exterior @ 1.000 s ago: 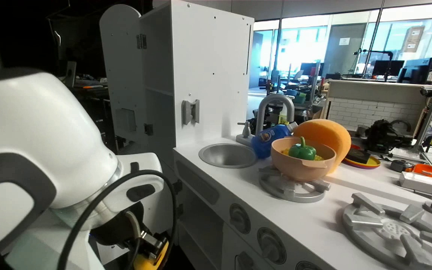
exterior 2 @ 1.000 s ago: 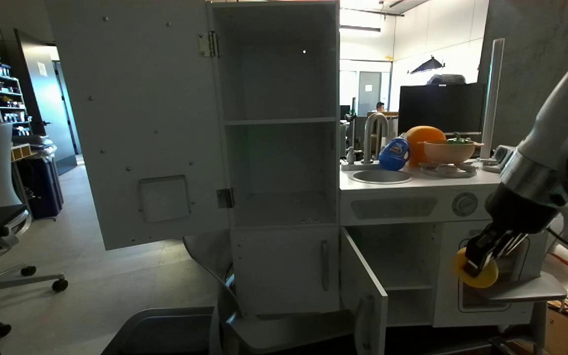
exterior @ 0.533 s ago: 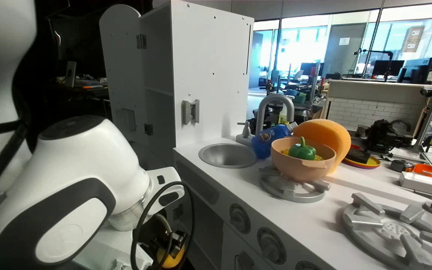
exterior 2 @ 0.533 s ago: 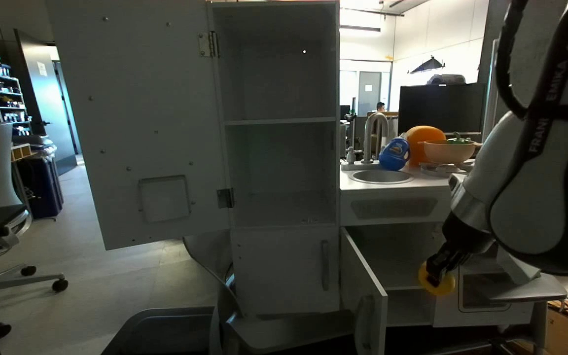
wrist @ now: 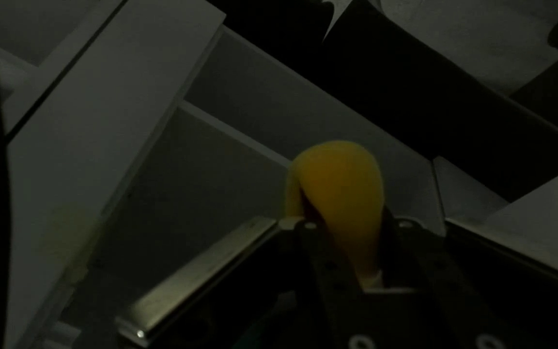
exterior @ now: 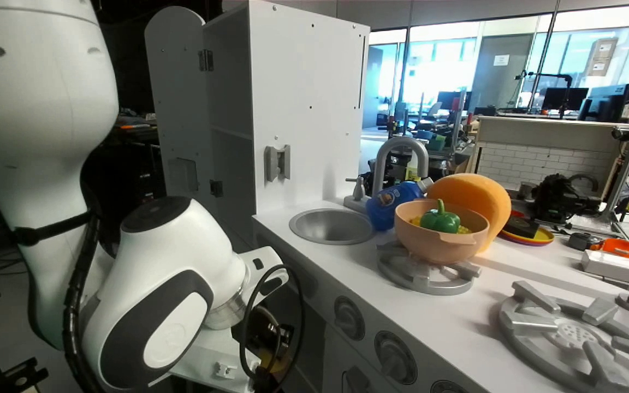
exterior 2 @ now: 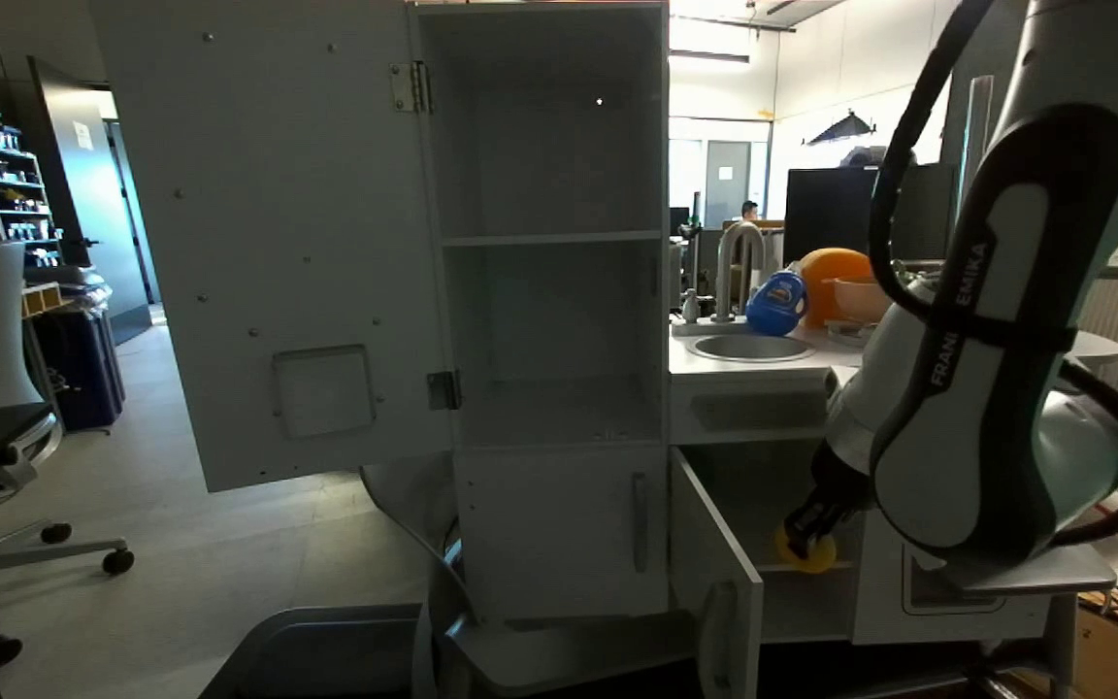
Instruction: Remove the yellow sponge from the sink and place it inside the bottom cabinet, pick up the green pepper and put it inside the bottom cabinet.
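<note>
In an exterior view, we saw a big change: in the last second, the arm point(exterior 2: 937, 456) swung the yellow sponge point(exterior 2: 823, 556) from in front of the toy oven point(exterior 2: 881, 597) over to the bottom cabinet point(exterior 2: 753, 485). Its door point(exterior 2: 705, 573) stood open, as it did before. The sponge was almost there, but we could not tell if it was inside or just in front.

In an exterior view, the arm came closer too, and only a dim bit of yellow showed low down. The sink point(exterior: 331, 228) was up above, well apart from the sponge. The green pepper point(exterior: 440, 221) had not moved. It sat in the bowl point(exterior: 437, 248), so we thought its turn came after the sponge.

In the wrist view, it was dark. The gripper point(wrist: 354, 228) held the sponge tight, with its fingers point(wrist: 330, 271) pinching it into a fold. Behind it we saw a shelf point(wrist: 235, 132). We thought the next job was to push the sponge a little deeper and let go. If we let go too soon, it might fall out.
</note>
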Controlling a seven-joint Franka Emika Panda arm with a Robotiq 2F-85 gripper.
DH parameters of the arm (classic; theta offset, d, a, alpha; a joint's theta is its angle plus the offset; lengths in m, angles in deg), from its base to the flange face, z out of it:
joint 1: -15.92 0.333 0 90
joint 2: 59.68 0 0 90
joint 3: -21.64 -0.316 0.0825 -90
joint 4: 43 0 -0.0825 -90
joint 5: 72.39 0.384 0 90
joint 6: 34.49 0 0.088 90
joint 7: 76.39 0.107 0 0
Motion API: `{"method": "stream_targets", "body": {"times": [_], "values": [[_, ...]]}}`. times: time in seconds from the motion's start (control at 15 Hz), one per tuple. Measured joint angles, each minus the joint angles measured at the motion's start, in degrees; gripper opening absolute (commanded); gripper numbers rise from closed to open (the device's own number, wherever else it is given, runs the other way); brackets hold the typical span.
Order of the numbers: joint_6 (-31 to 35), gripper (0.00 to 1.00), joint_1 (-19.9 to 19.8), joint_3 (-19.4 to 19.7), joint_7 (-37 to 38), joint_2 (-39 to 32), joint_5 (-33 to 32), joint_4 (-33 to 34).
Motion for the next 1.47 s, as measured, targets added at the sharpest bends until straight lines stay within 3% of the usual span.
{"method": "stream_targets", "body": {"times": [0.6,1.47], "values": [[2.4,0.06,3.1,3.3,0.0,-8.5,2.8,9.1],[4.2,0.06,4.1,5.1,0.0,-10.1,3.3,10.7]]}}
